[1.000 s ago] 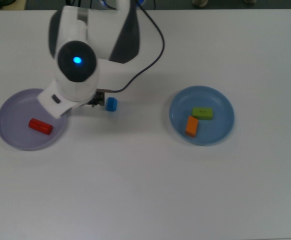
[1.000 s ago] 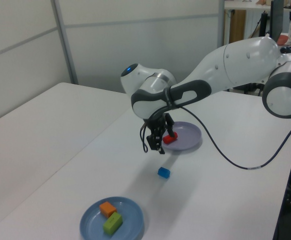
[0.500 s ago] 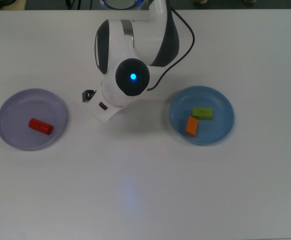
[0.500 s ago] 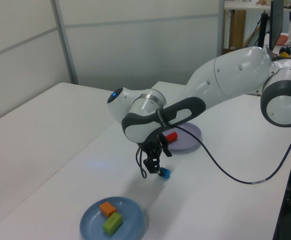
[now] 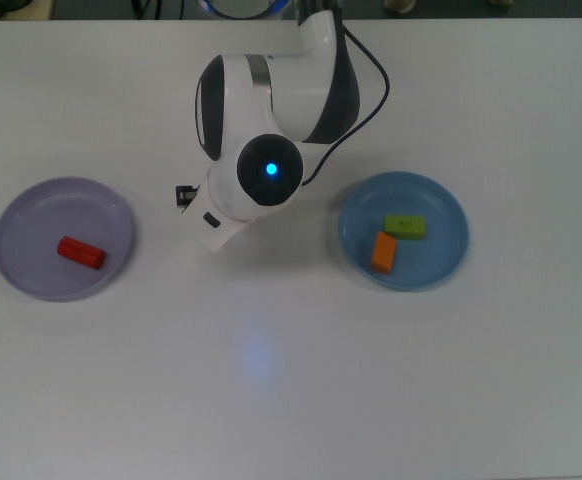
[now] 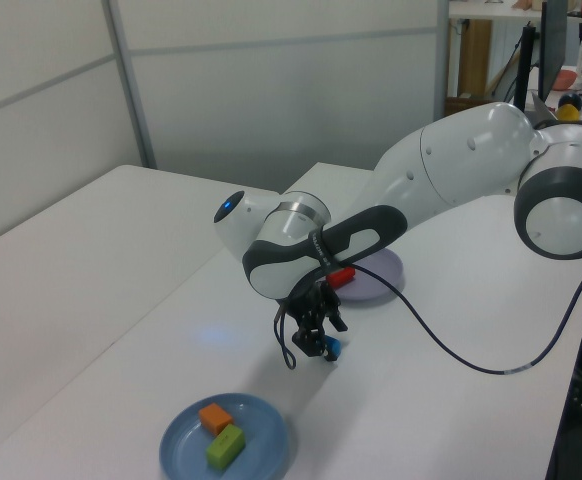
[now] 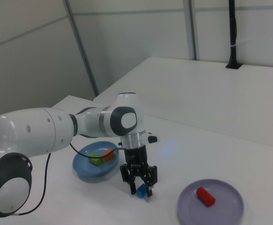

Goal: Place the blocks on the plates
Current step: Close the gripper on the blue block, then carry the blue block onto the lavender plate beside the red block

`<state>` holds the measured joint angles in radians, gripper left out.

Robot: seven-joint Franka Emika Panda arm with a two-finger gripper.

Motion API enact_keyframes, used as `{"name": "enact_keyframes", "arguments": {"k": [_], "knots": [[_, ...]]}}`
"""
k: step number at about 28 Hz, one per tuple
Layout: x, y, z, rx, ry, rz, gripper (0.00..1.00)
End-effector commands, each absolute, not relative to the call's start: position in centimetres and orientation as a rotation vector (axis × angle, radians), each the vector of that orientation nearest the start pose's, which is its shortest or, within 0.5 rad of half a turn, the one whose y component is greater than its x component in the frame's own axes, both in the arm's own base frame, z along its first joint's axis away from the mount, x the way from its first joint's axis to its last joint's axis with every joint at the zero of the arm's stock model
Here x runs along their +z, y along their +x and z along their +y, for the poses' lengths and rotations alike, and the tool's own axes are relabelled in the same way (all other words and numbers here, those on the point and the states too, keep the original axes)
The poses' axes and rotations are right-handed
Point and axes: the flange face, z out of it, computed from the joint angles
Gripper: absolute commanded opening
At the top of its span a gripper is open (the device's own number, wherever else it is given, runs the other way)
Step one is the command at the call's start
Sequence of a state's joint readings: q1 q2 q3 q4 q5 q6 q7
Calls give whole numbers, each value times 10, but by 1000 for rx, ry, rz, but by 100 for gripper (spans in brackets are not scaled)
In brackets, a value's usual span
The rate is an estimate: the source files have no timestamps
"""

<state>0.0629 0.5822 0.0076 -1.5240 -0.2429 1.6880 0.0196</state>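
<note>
Fingers [image 7: 139,187] straddle blue chunk [image 7: 140,191], btwn plates, table [image 7: 249,154].

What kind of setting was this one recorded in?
Most likely a robotics lab or test cell: a bare white table with plain partition walls behind it, a white arm with a trailing cable, and only small coloured blocks and two plates, lilac and blue, as props.
</note>
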Motion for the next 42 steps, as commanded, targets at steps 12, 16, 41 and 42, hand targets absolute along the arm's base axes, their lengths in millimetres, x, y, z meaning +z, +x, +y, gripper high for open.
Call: {"name": "enact_keyframes", "arguments": {"k": [12, 16, 41, 42], "knots": [[311, 655, 23, 652, -3300, -242, 0], [334, 659, 18, 585, -3309, -216, 0], [354, 661, -179, 308, -3363, 155, 0], [344, 662, -179, 332, -3365, 147, 9]]}}
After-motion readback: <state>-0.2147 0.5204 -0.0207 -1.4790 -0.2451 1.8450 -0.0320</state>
